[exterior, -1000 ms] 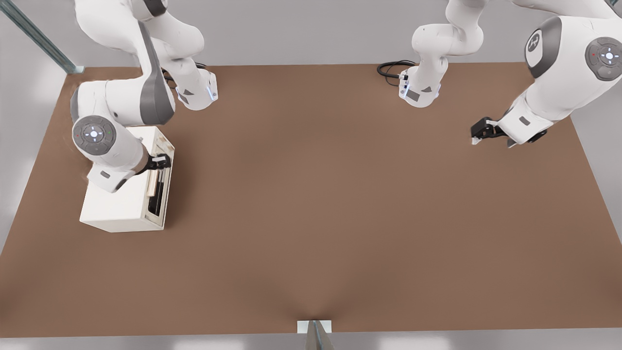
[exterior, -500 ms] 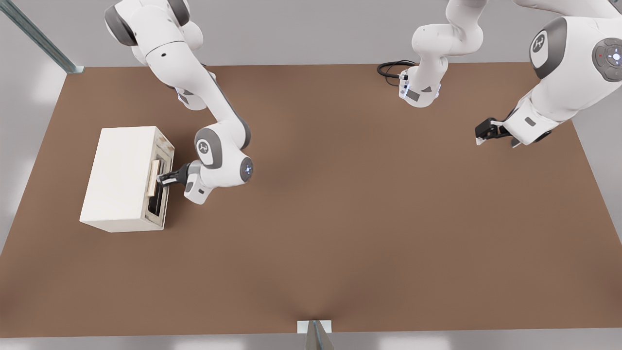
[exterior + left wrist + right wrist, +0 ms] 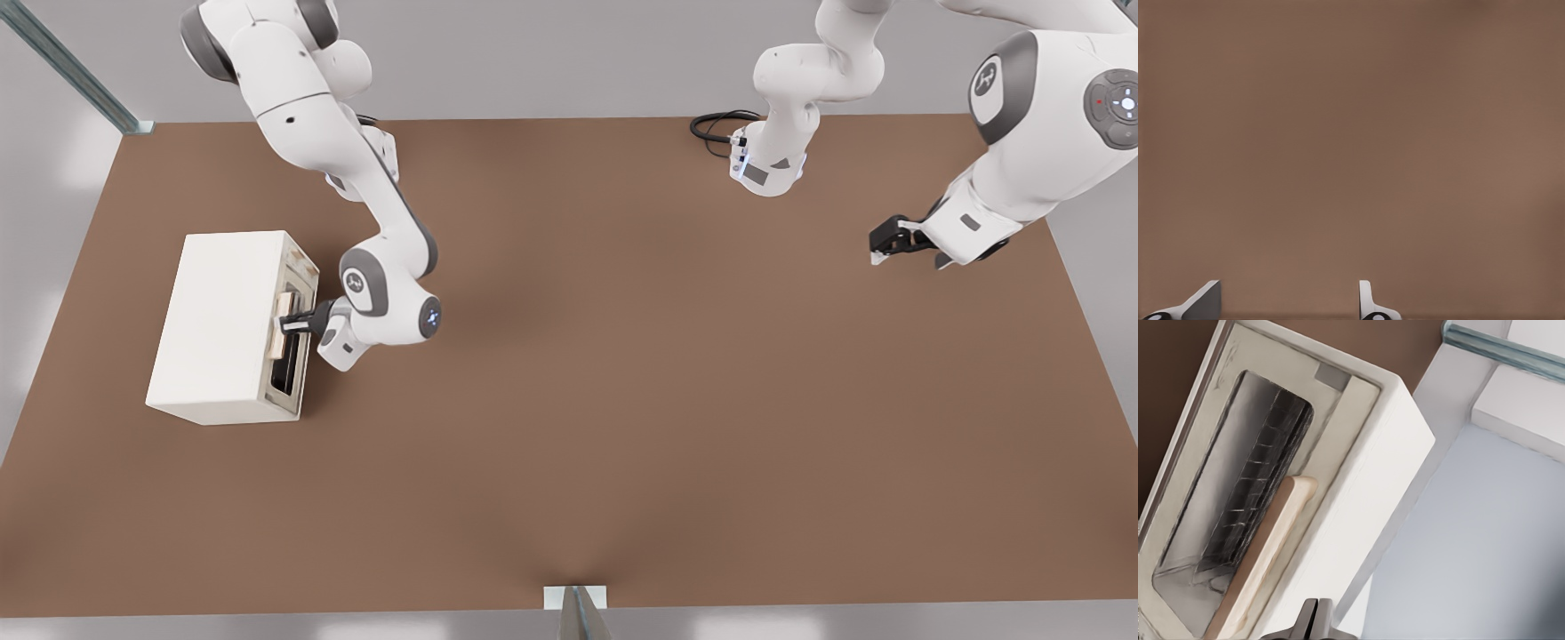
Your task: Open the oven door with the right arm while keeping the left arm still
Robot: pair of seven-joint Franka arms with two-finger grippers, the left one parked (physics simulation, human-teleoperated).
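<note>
The cream oven (image 3: 222, 320) sits on the table at the front view's left, with its windowed oven door (image 3: 286, 369) facing the front view's right. The door lies flush in its frame. In the right wrist view the oven door (image 3: 1218, 520) shows dark glass with a rack behind it and a pale tan bar handle (image 3: 1268, 547). The right arm reaches down in front of the door. Its gripper (image 3: 289, 323) is at the handle (image 3: 277, 342), near the oven's top edge. In the wrist view the gripper (image 3: 1316, 620) is shut, fingers pressed together beside the handle, nothing between them.
The brown table (image 3: 622, 400) stretches wide to the front view's right of the oven. The parked arm's gripper (image 3: 885, 242) hangs at the far right. A black cable coil (image 3: 716, 124) lies at the back edge. A metal beam (image 3: 71, 67) runs past the back left corner.
The right arm swung from above the oven round to the door's front, then shifted its gripper closer to the handle. The oven and door have not moved.
</note>
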